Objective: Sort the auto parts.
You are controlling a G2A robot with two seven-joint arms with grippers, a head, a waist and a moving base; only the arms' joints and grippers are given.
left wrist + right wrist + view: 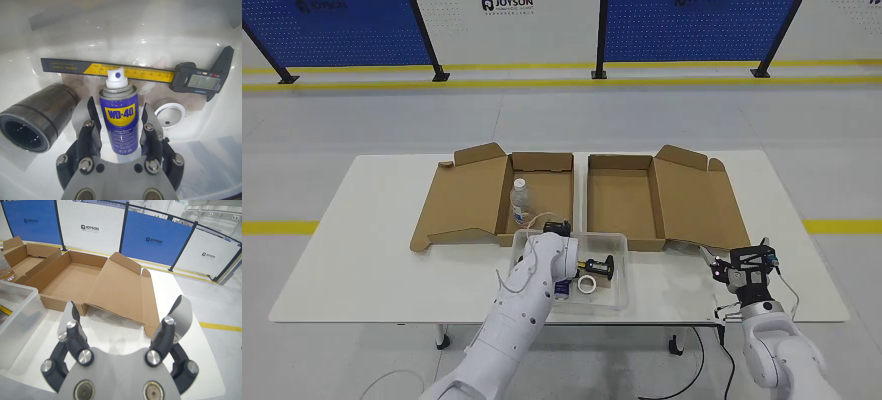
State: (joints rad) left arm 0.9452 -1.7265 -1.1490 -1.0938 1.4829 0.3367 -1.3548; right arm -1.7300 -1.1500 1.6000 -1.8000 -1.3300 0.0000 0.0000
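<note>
Blue and yellow, the spray can (119,117) sat inside the clear plastic bin (121,37), bracketed by my left gripper (118,101). Its long axis ran straight out from my wrist, with the base toward my palm and the white nozzle pointing away, at the caliper (132,73). Whether I was truly clamped on the can or only set around it, I could not tell. Nor could I tell whether it rested on the bin floor.

The caliper lay flat and crosswise to the can, just past the nozzle, its yellow scale running along the bin's far wall. A dark metal cylinder (36,117) lay on its side to one flank of the can, hollow end facing my wrist. A silver ring (169,115) lay flat on the other flank.

From above, the bin (625,270) stood at the near edge of the white table (372,250), before two open cardboard boxes. A water bottle (519,200) stood in the left box (547,190). My right gripper (125,300) hung over the bare table just before the flap of the right box (75,275), spread wide and holding nothing.
</note>
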